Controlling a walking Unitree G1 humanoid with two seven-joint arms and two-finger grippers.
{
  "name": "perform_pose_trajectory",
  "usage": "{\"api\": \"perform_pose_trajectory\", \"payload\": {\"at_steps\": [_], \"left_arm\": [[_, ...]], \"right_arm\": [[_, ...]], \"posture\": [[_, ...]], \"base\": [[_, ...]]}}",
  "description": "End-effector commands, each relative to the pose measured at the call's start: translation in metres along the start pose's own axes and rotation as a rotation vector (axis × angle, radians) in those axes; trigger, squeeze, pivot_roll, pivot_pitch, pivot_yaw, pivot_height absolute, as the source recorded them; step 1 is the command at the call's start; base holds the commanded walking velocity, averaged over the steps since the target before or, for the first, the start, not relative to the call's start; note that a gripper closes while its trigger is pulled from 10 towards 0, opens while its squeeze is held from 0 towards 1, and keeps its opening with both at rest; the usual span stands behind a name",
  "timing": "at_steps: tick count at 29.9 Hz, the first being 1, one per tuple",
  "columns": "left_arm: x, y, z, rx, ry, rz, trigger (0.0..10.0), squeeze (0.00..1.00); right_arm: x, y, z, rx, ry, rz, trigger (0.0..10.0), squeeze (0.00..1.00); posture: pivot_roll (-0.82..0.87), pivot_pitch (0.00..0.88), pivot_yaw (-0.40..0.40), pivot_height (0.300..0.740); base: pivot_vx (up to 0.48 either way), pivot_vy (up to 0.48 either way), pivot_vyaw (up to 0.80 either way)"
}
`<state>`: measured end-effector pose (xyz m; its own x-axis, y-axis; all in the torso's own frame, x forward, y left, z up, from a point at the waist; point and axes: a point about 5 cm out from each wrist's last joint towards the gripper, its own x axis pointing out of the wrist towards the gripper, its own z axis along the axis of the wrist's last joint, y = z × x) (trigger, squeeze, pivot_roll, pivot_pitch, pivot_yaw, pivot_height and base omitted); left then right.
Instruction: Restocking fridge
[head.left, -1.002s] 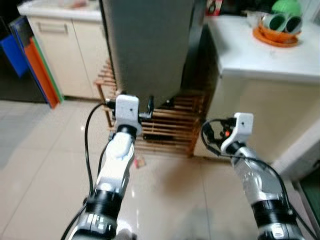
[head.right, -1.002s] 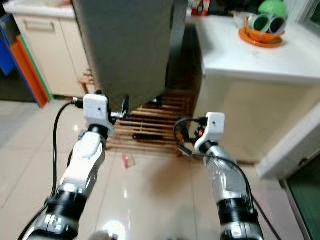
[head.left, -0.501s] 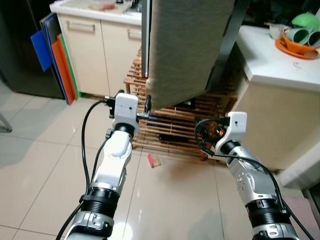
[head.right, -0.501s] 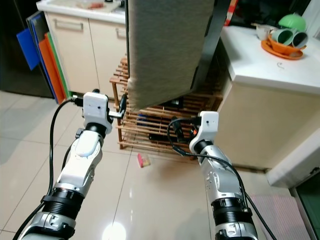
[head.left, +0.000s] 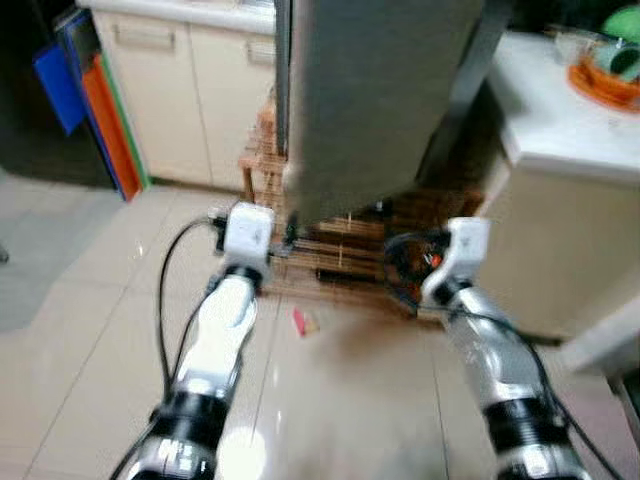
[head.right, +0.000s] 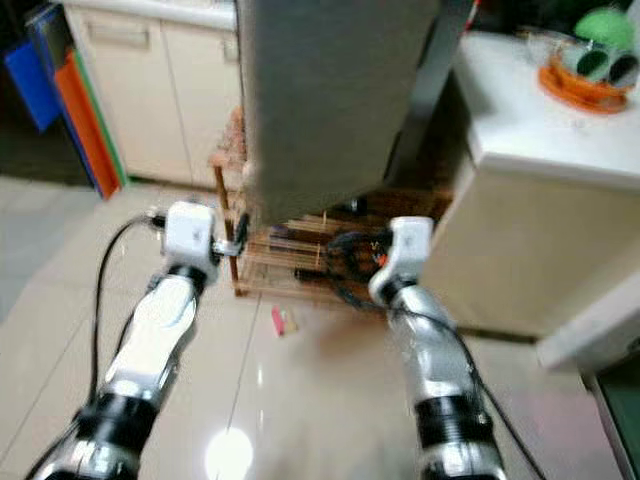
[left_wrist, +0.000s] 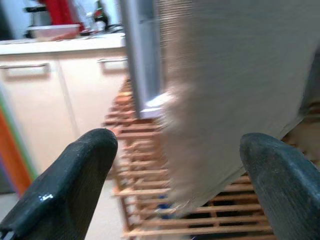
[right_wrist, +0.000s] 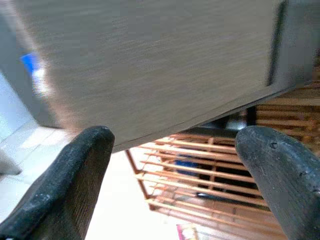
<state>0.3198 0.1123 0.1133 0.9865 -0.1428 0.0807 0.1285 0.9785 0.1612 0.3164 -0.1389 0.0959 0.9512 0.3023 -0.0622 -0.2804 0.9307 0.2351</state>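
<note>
Both silver arms reach forward from the bottom of the head frame, slightly blurred. Left silver arm runs up from lower left to centre left, white wrist block on top, black cable looping beside it. Left gripper (left_wrist: 175, 165) has its two black fingers (left_wrist: 75, 175) spread wide apart. Right silver arm rises from lower right toward centre; right gripper (right_wrist: 175, 170) fingers (right_wrist: 275, 170) also spread wide, nothing between them.

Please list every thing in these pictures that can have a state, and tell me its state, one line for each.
Left pincer: open, holding nothing, raised near the fridge door's lower corner.
Right pincer: open, holding nothing, raised below the fridge door.
Fridge door: swung out over the wooden rack.
Wooden rack: standing on the floor, under the door.
Cabinet drawer: closed.
Small pink item: lying on the floor tiles.
</note>
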Motion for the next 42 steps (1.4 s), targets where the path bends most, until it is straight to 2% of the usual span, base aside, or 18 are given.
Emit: {"api": "perform_pose_trajectory", "payload": {"at_steps": [1, 13, 22, 42], "left_arm": [[0.003, -0.012, 0.008, -0.002, -0.026, -0.043, 10.0, 0.0], [0.003, -0.01, 0.008, -0.001, -0.028, -0.034, 10.0, 0.0], [0.007, -0.004, 0.012, 0.013, -0.036, -0.003, 10.0, 0.0], [0.015, 0.011, 0.014, 0.012, -0.021, 0.065, 10.0, 0.0]], "right_arm": [[-0.004, -0.011, 0.001, -0.012, -0.007, -0.036, 10.0, 0.13], [-0.006, -0.011, -0.001, -0.016, 0.004, -0.025, 10.0, 0.14], [-0.001, -0.002, -0.002, -0.009, 0.003, 0.003, 10.0, 0.14], [-0.001, 0.001, -0.005, -0.002, 0.017, 0.022, 10.0, 0.14]], "posture": [[-0.06, 0.0, -0.051, 0.74], [-0.06, 0.0, -0.056, 0.74], [-0.06, 0.0, -0.055, 0.74], [-0.05, 0.0, -0.057, 0.74]], "base": [[0.439, 0.0, 0.0], [0.439, 0.0, 0.0], [0.434, 0.0, 0.0], [0.431, 0.0, 0.0]]}}
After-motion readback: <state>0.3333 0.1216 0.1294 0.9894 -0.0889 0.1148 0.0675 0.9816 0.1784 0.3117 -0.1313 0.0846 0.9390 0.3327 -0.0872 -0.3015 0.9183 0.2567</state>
